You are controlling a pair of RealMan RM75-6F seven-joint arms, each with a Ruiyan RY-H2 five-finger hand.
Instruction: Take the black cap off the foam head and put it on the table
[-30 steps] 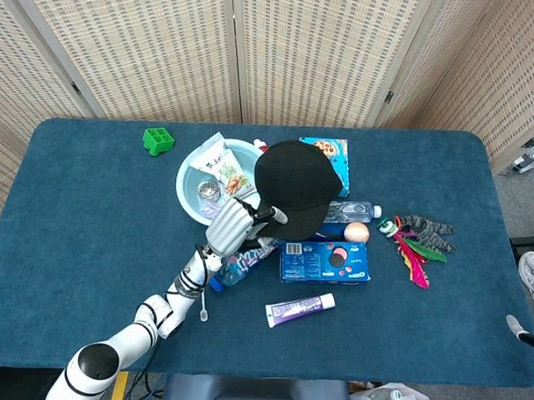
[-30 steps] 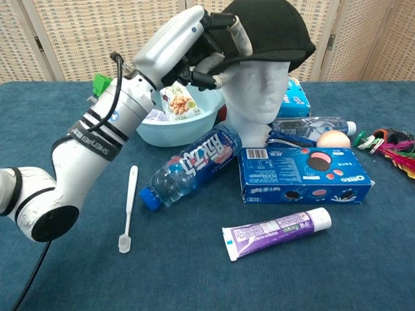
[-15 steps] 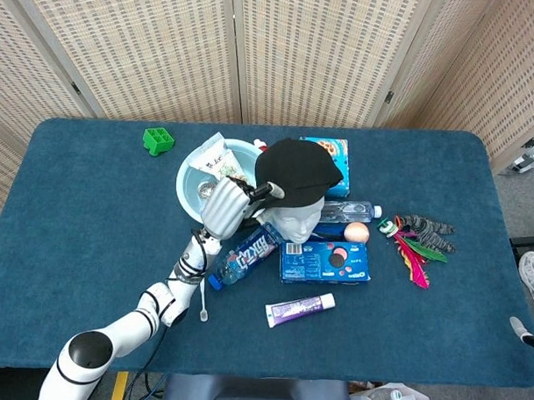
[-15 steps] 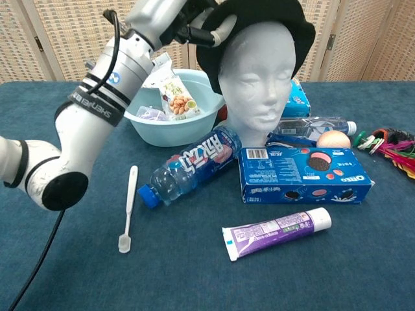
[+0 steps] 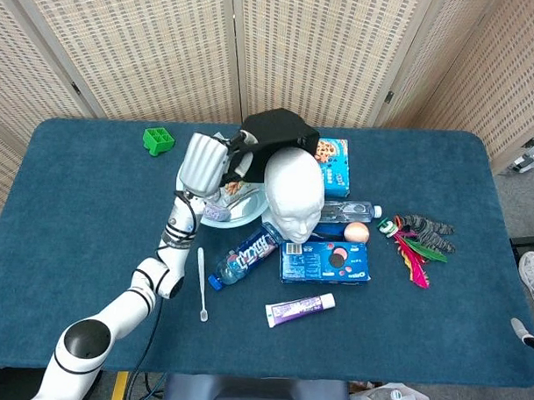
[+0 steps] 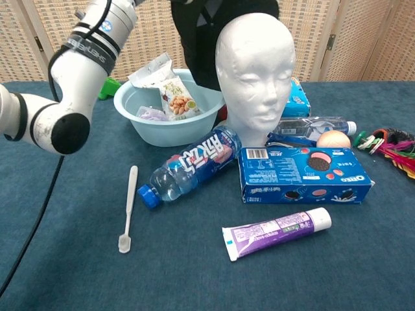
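The black cap [image 5: 276,133] hangs in the air behind the white foam head [image 5: 293,192], clear of its bare crown. My left hand [image 5: 207,161] grips the cap by its left edge, raised above the light blue bowl [image 5: 242,216]. In the chest view the cap [image 6: 201,39] dangles behind the foam head [image 6: 254,71], and the hand itself is cut off by the top edge; only my left arm [image 6: 78,65] shows. My right hand just shows at the right edge of the head view.
A blue bottle [image 5: 244,254], white toothbrush [image 5: 202,283], Oreo box [image 5: 325,261] and purple toothpaste tube [image 5: 299,308] lie in front of the head. A water bottle [image 5: 347,210], egg-like ball [image 5: 356,232] and feather toys [image 5: 417,245] sit right. A green holder [image 5: 158,140] sits far left.
The left hand lifted the cap fully off the foam head and carried it up and back-left; the head's crown is now bare.
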